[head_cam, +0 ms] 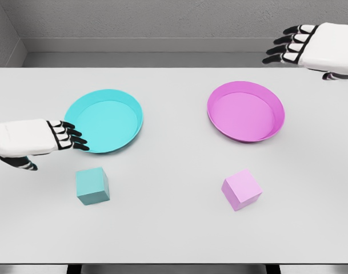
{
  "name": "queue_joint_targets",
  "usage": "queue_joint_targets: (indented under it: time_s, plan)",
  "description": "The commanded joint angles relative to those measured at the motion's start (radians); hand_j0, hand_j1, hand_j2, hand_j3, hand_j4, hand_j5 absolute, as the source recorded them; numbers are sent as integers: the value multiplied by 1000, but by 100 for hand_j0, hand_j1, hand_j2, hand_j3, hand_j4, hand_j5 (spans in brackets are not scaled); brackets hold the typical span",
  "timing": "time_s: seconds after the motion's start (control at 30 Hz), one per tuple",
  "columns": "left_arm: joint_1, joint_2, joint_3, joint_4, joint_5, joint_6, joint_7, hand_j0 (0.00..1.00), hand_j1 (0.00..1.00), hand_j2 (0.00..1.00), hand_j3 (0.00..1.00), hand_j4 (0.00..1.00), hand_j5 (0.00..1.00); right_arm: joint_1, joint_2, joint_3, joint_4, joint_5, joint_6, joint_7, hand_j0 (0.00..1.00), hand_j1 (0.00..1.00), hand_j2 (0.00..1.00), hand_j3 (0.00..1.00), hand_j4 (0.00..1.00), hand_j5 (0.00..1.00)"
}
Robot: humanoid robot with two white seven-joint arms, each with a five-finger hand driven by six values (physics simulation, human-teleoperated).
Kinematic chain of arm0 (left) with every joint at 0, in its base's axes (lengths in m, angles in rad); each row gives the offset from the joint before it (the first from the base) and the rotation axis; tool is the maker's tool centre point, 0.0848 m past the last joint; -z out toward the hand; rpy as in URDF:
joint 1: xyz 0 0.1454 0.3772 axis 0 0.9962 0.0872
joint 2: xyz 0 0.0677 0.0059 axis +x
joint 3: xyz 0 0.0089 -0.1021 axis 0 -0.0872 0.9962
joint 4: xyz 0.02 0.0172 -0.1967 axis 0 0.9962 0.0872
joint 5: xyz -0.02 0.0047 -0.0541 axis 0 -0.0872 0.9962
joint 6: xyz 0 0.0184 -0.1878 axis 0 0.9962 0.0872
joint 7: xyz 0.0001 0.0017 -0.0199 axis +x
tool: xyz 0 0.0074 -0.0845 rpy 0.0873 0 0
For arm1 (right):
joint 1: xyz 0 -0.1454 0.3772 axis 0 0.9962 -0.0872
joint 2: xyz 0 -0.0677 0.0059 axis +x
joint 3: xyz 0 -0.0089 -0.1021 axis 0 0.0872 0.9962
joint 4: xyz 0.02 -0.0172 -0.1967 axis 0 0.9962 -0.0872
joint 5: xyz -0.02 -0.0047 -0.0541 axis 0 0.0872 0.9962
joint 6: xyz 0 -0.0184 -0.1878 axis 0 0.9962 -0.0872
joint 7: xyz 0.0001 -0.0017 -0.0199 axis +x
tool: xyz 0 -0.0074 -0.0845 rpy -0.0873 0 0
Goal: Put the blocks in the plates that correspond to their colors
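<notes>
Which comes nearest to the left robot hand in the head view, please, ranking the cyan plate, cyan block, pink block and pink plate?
From the left robot hand:
1. cyan plate, just beside its fingertips
2. cyan block, below, toward the front
3. pink block, front right
4. pink plate, far right

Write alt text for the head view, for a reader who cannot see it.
On a white table, a teal cube sits before a round teal plate and a pink cube before a round pink plate. The open left robot hand hovers by the teal plate; the open right robot hand hangs far right.
</notes>
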State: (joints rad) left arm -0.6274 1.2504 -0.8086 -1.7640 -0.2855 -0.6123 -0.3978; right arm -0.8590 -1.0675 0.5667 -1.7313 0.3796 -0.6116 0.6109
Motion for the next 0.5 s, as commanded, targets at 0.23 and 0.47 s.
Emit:
queue_joint_targets:
  time_s: [0.23,0.47]
  plan:
    - [-12,-158,-29,0,-1,1,-95,100,100,100,100,100,100,-34,30,259,-30,-7,1,0,100,100,100,100,100,100]
    - [-12,-157,-60,0,-7,1,-119,100,100,100,100,100,100,-98,80,412,-31,-33,1,0,100,100,100,100,100,100]
